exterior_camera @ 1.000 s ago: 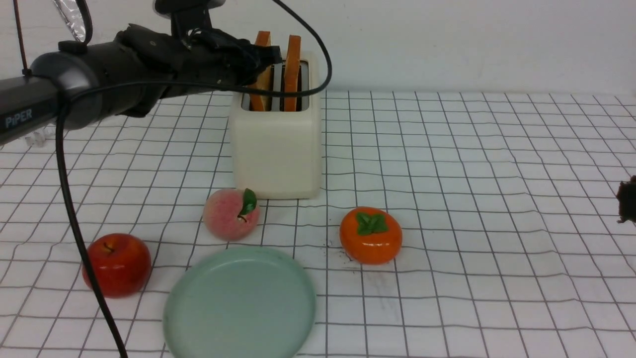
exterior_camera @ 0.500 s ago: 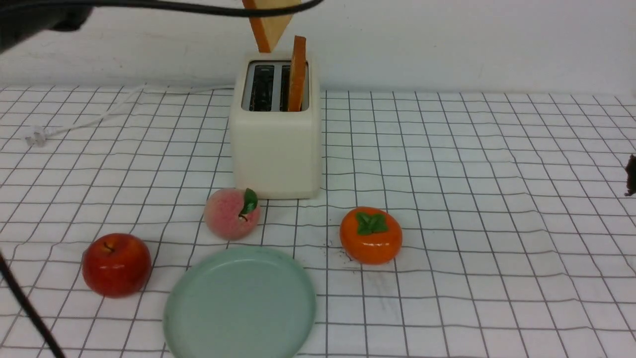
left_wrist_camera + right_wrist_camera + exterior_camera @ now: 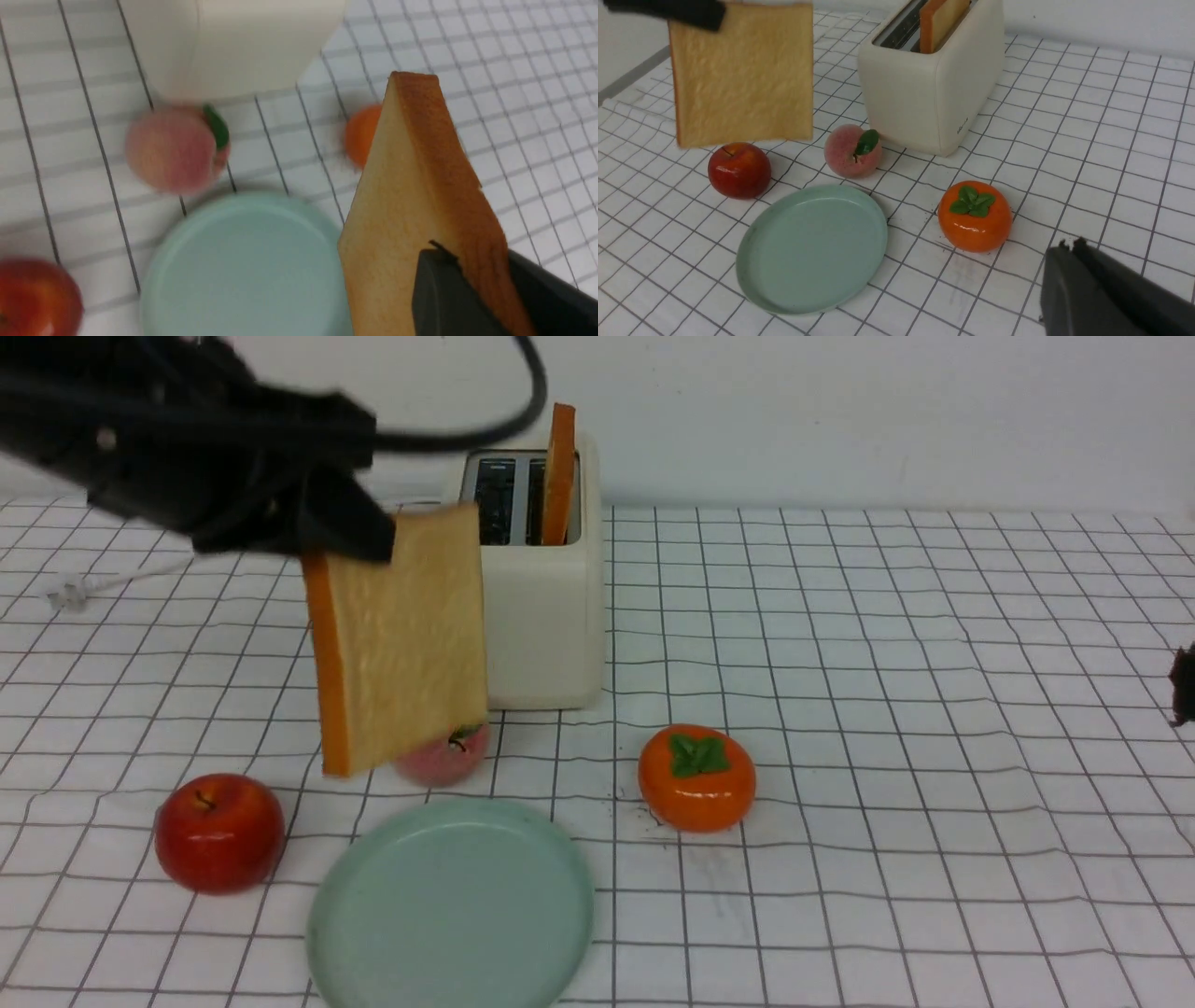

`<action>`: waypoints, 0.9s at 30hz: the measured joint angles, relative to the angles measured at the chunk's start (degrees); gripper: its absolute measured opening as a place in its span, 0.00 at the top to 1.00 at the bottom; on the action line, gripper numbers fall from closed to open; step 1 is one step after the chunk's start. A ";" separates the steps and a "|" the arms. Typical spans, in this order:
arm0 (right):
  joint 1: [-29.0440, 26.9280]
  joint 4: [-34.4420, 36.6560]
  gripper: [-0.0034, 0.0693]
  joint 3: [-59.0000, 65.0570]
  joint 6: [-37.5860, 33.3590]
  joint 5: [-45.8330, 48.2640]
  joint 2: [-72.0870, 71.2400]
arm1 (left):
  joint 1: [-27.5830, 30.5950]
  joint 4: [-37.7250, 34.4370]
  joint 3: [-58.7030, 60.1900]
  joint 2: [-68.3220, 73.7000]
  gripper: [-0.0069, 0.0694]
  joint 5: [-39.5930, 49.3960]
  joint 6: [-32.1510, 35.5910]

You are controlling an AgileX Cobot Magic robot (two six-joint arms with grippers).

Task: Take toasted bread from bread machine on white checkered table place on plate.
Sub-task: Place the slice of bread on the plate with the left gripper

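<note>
toast slice lifted out, golden, orange-crusted, held in left jaws, right jaws seemingly closed

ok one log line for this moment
left gripper: shut on toast slice, airborne | right gripper: shut, empty | second toast slice: in toaster slot | plate: bare

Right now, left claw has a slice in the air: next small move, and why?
Probably lower the held slice toward the plate, tilting it flat: the left claw grips its top corner, it hangs upright, and the plate is bare.
</note>
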 joint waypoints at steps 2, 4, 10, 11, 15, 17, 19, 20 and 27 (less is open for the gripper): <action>0.00 0.00 0.97 0.00 -0.31 1.45 0.00 | 0.11 -3.19 8.77 -1.81 0.77 -1.35 1.28; 0.00 0.00 0.97 0.00 -0.49 2.42 0.00 | 0.11 -7.46 15.06 -2.26 0.77 -3.39 3.70; 0.00 1.15 0.96 0.00 -0.69 3.12 0.00 | 0.11 -18.80 26.97 0.22 0.77 -12.27 13.33; 0.00 1.45 0.96 0.00 -0.69 3.12 0.00 | 0.11 -19.61 27.33 0.87 0.77 -12.99 14.30; 0.00 3.46 0.96 0.00 -0.69 3.12 0.00 | 0.11 -20.96 27.78 3.96 0.77 -17.68 16.40; 0.00 4.00 0.96 0.00 -0.69 3.12 0.00 | 0.11 -21.35 27.78 6.03 0.77 -20.19 16.59; 0.00 4.14 0.96 0.00 -0.69 3.12 0.00 | 0.11 -21.58 27.78 7.61 0.77 -21.49 16.73; 0.00 4.23 0.96 0.00 -0.69 3.12 0.00 | 0.11 -21.58 27.78 8.35 0.77 -22.05 16.80; 0.00 4.28 0.95 0.00 -1.47 3.18 0.00 | 0.11 -19.18 27.78 10.17 0.54 -22.24 16.83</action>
